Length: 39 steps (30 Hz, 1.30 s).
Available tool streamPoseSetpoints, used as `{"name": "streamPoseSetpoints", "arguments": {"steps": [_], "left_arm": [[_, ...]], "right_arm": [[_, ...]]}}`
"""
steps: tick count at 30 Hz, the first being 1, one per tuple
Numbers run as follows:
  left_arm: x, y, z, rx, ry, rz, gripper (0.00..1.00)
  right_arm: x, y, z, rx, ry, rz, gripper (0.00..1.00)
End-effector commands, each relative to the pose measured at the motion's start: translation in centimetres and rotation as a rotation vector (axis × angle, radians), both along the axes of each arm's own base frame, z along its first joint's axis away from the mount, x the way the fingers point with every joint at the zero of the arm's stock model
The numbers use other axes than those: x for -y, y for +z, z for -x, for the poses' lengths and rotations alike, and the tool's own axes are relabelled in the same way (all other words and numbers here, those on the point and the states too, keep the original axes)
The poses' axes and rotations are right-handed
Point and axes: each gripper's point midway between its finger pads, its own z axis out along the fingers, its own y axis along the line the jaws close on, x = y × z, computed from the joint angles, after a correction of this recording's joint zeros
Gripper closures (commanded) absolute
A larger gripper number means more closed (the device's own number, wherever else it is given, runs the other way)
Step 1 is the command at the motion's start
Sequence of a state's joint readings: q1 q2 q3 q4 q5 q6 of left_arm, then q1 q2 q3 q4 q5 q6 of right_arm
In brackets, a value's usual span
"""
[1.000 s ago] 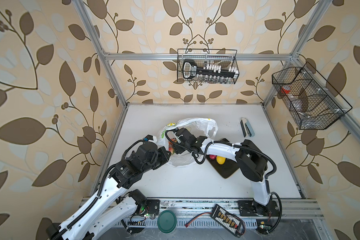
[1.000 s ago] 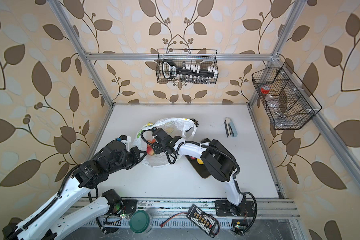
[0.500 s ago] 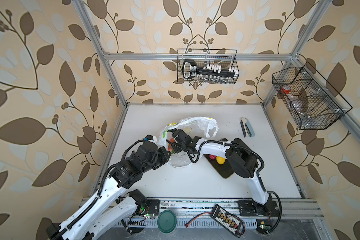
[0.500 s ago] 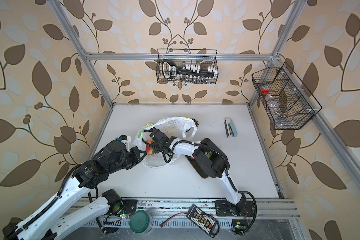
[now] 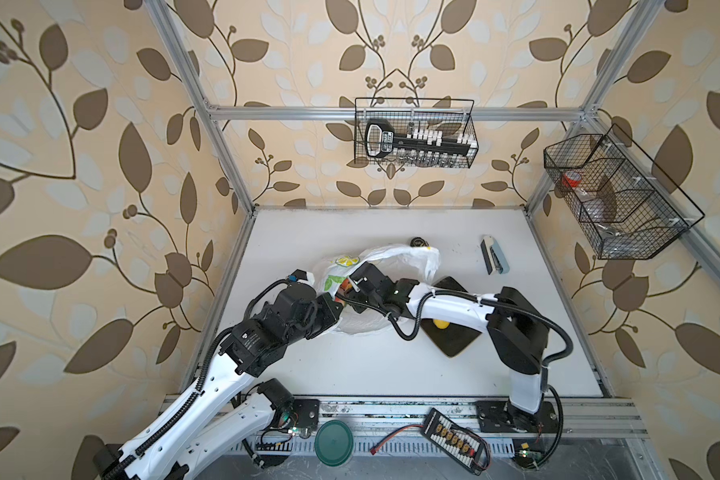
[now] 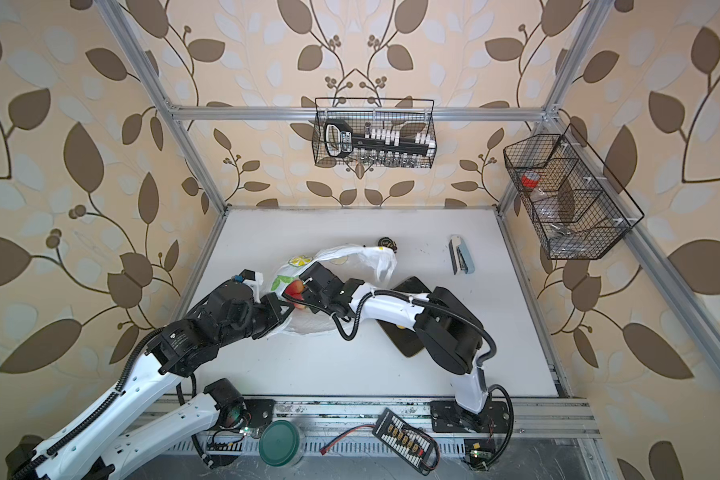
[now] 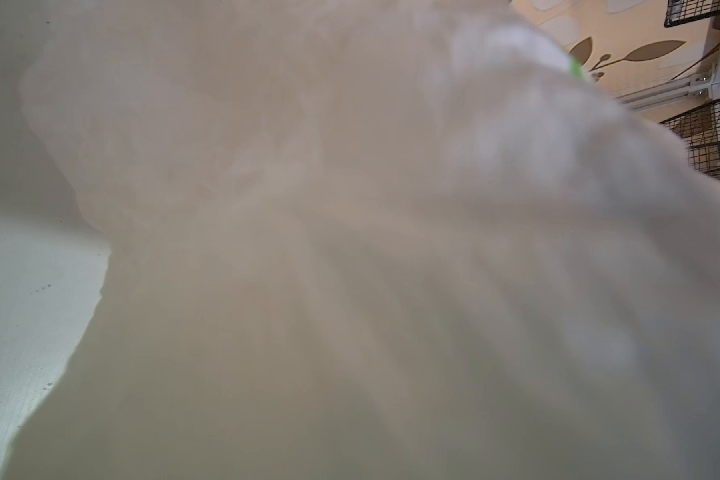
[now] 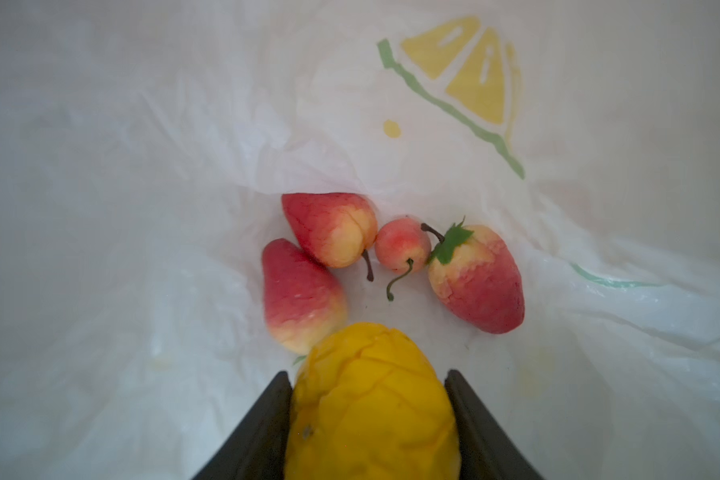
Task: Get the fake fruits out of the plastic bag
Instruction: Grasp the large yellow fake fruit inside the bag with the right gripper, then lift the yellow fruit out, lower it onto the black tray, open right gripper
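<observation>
The white plastic bag (image 5: pixel 395 257) printed with lemon slices lies mid-table, its mouth towards my arms. My left gripper (image 5: pixel 331 309) is shut on the bag's near rim. The left wrist view shows mostly blurred, pleated plastic (image 7: pixel 350 208). My right gripper (image 8: pixel 368 374) reaches inside the bag, both fingers pressed against a yellow fruit (image 8: pixel 371 415). Beyond it on the bag's floor lie two red-yellow fruits (image 8: pixel 304 295), a small pink cherry (image 8: pixel 402 245) and a leafed strawberry (image 8: pixel 479 282). Another yellow fruit (image 5: pixel 440 324) rests outside on a dark board (image 5: pixel 454 345).
A stapler (image 5: pixel 493 261) lies at the back right, and a small black round object (image 5: pixel 418 241) sits behind the bag. Wire baskets hang on the back wall (image 5: pixel 414 139) and the right wall (image 5: pixel 616 195). A green lid (image 5: pixel 333 440) sits on the front rail.
My right gripper has risen slightly and its fingers have closed on the yellow fruit. The left arm has stayed where it was, holding the bag.
</observation>
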<state>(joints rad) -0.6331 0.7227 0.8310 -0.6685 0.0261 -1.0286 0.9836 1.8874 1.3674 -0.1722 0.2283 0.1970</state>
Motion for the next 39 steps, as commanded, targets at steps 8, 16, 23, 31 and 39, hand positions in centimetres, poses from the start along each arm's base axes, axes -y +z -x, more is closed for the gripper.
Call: {"name": "streamPoseSetpoints", "arguments": {"steps": [8,16,23,31,39], "left_arm": [[0.0,0.3,-0.6,0.014,0.016,-0.001,1.0],[-0.3,0.3,-0.8,0.012,0.035,-0.005,1.0],[-1.3,1.2,-1.0,0.043,0.092,0.002,1.0],[-1.3,1.0,-1.2,0.036,0.103,0.002,1.0],[-1.3,0.8,-1.2,0.029,0.104,-0.001,1.0]], "right_arm": [[2.3,4.8,7.3,0.001,0.103,-0.116,0.6],[2.6,3.6,8.4,-0.06,0.125,-0.115,0.6],[-0.1,5.2,13.1,-0.12,0.441,-0.165,0.6],[0.7,9.3,17.7,-0.083,0.64,-0.201,0.59],[3.7,18.6,17.3,0.011,0.508,-0.37,0.57]]}}
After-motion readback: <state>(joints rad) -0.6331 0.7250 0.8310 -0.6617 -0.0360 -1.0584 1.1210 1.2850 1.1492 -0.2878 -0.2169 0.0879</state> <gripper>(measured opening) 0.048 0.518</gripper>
